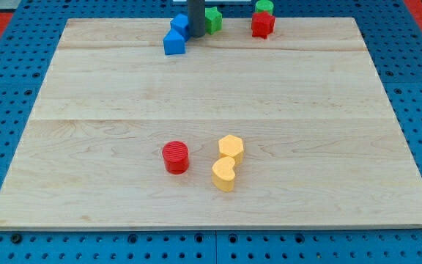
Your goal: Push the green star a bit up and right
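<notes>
The wooden board [211, 95] filled most of the view, lying flat on a blue pegboard surface [6, 242] that framed it on all sides. My rod [195, 16] came down from the view's top edge, upright and dark, and my tip [195, 36] rested on the board near its top edge. The rod carried no jaws, so nothing was grasped; it only stood against the blocks.

Next in size were the blocks near the top. Two blue blocks sat just left of my tip: a blue triangular block [174, 44] lower down and a second blue block [179, 23] above it, touching or nearly touching the rod. The green star [212, 19] lay just to the right of the rod, close against it, at the board's top edge. Its points were too small to read, so neither its heading nor any long axis could be made out. Further right stood a red star-like block [263, 24], with a green block [264, 6] just above it.

Well apart, in the lower middle, stood a red cylinder [175, 157]. To its right, a yellow hexagon [231, 147] touched a yellow heart [224, 174] below it.
</notes>
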{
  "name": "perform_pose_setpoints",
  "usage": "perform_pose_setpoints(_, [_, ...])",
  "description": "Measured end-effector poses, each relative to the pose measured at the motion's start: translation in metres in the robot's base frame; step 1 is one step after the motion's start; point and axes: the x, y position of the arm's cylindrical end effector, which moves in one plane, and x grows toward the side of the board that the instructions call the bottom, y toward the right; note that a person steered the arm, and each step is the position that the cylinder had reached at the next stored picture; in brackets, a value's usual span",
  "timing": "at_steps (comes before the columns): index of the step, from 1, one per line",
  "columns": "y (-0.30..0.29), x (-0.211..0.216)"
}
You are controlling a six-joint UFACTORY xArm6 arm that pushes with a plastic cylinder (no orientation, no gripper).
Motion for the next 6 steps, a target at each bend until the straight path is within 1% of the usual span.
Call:
perform_pose_setpoints(3, [-0.016, -0.001])
perform_pose_setpoints(4, [-0.012, -0.007])
perform_pose_setpoints(5, [0.007, -0.027])
perform_pose_setpoints(6, [0.027, -0.036])
